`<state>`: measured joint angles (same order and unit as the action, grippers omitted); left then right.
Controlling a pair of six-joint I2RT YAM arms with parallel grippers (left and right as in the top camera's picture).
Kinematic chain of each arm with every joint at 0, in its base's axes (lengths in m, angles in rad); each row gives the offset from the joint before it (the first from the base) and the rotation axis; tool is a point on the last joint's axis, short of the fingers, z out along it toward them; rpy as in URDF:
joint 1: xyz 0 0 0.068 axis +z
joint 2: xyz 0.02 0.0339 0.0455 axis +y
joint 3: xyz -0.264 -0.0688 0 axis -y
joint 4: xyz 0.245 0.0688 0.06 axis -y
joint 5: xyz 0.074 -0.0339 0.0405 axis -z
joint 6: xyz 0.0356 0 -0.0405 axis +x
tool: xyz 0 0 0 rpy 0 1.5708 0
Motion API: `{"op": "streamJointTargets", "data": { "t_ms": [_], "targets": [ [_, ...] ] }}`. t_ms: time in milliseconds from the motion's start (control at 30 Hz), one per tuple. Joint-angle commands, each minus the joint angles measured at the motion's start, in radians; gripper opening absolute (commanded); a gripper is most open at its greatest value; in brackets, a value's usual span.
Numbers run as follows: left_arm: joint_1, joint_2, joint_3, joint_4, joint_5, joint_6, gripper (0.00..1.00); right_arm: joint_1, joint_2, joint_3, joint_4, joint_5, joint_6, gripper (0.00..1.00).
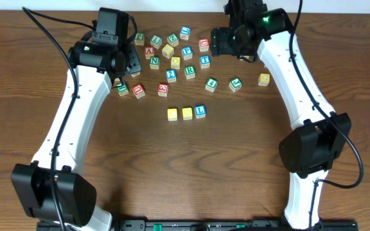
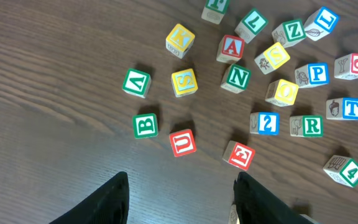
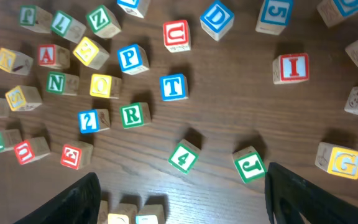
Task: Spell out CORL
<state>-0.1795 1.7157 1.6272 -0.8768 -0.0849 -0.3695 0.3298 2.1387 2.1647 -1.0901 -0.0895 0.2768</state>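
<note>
The likeliest fault was judged to lie with the green R block [image 3: 132, 115]: it was seen loose in the pile, just beside the blue 2 block [image 3: 90, 121] and near the blue T block [image 3: 173, 86], so widely spread fingers could have nudged those neighbours or dragged one along. A second risk was judged at the row [image 1: 187, 113], where two yellow blocks, their letters unreadable, were lined up with the blue L block [image 1: 200, 111] tight against them. No gap was left for R, and the row might have been scattered by an insertion. Both arms were stretched far over the table [image 1: 236, 160] with wrists turned downward. The left gripper [image 2: 182, 199] was held released and empty above bare wood near the red U block [image 2: 183, 142]. The right gripper [image 3: 182, 196] was likewise spread wide, holding nothing.
</note>
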Motion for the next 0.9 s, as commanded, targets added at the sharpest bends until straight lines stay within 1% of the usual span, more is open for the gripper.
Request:
{"op": "streamJointTargets", "data": {
  "t_ms": [0, 167, 267, 367, 500, 567, 667, 700, 767, 867],
  "targets": [
    [0.004, 0.005, -0.001, 0.013, -0.006, -0.009, 0.54, 0.028, 0.019, -0.002, 0.034, -0.018, 0.0, 0.78],
    [0.018, 0.005, -0.001, 0.019, -0.04, -0.009, 0.54, 0.048, 0.057, -0.002, 0.115, -0.107, -0.002, 0.72],
    [0.066, 0.005, -0.001, 0.018, -0.04, -0.009, 0.54, 0.08, 0.092, -0.002, 0.163, -0.112, -0.002, 0.7],
    [0.123, 0.005, -0.001, 0.002, -0.039, -0.009, 0.54, 0.116, 0.123, -0.002, 0.153, -0.111, -0.006, 0.69],
    [0.162, 0.005, -0.001, -0.037, -0.039, -0.009, 0.54, 0.158, 0.138, -0.002, 0.06, -0.097, -0.016, 0.66],
    [0.168, 0.005, -0.001, -0.055, -0.039, -0.008, 0.54, 0.17, 0.136, -0.002, 0.006, -0.093, -0.031, 0.63],
    [0.169, 0.005, -0.001, -0.062, -0.039, -0.009, 0.54, 0.168, 0.135, -0.002, -0.086, -0.093, -0.031, 0.63],
    [0.169, 0.005, -0.001, -0.064, -0.039, -0.009, 0.54, 0.164, 0.135, -0.002, -0.153, -0.093, -0.031, 0.63],
    [0.169, 0.005, -0.001, -0.065, -0.039, -0.008, 0.54, 0.161, 0.135, -0.002, -0.232, -0.092, -0.032, 0.63],
    [0.169, 0.005, -0.001, -0.064, -0.039, -0.008, 0.54, 0.167, 0.136, -0.016, -0.317, -0.034, -0.032, 0.63]
  ]
}}
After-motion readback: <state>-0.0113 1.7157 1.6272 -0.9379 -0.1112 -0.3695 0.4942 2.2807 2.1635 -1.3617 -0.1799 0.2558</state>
